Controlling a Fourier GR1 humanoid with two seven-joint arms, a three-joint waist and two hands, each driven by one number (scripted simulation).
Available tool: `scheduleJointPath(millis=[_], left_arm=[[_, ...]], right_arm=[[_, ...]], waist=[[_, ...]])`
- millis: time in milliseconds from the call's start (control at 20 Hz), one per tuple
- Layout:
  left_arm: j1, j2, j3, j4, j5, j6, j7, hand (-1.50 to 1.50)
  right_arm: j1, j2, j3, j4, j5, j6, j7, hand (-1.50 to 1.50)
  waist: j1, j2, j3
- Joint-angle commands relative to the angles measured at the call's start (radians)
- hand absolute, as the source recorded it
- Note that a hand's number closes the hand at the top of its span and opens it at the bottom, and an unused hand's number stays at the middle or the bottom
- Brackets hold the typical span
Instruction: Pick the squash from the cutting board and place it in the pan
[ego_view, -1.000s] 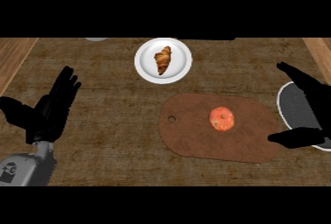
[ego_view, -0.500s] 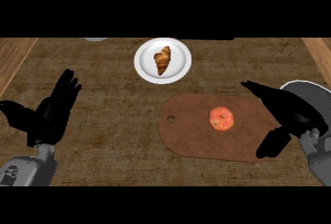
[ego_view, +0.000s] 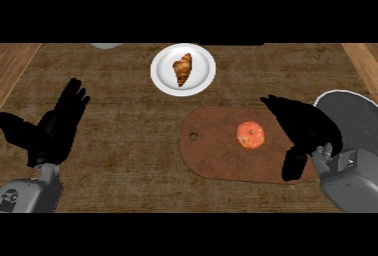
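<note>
An orange-red round squash (ego_view: 250, 135) lies on the brown cutting board (ego_view: 214, 155) right of the counter's middle. My right hand (ego_view: 306, 131) hovers just right of the squash over the board's right end, fingers straight and thumb hanging down, not touching it. The dark pan (ego_view: 356, 120) with a pale rim sits at the right edge, partly hidden behind that hand and forearm. At the left my left hand (ego_view: 53, 130) rests open, fingers up.
A white plate (ego_view: 164, 75) holding a croissant (ego_view: 181, 69) stands at the back centre. A grey object (ego_view: 108, 46) peeks in at the top left. Wooden edges border the counter at left and right.
My right hand has moved left from over the pan to beside the squash on the board. The left hand has barely shifted.
</note>
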Motion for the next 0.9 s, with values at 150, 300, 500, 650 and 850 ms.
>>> scheduleJointPath(millis=[150,300,500,650,850], left_arm=[[-0.022,-0.016,0.025,-0.021,-0.036,-0.014,0.046,0.00],[-0.009,-0.015,0.078,0.014,-0.002,-0.067,0.000,0.00],[0.043,-0.057,0.022,-0.036,-0.045,-0.045,0.002,0.00],[-0.021,-0.050,0.052,0.020,-0.048,-0.047,0.009,0.00],[0.001,-0.044,0.065,-0.056,-0.060,-0.045,0.066,0.00]], right_arm=[[-0.026,0.121,-0.055,-0.009,0.103,0.093,0.069,-1.50],[-0.061,0.184,-0.059,0.078,0.151,0.103,0.017,-1.50],[-0.049,0.239,-0.040,0.107,0.188,0.124,0.079,-1.50],[-0.055,0.298,-0.013,0.208,0.263,0.074,0.081,-1.50],[-0.046,0.287,-0.076,0.263,0.309,0.085,0.001,-1.50]], waist=[[-0.004,-0.001,0.000],[-0.001,0.001,0.000],[0.001,-0.001,0.000],[0.000,0.001,0.000],[0.000,0.000,0.001]])
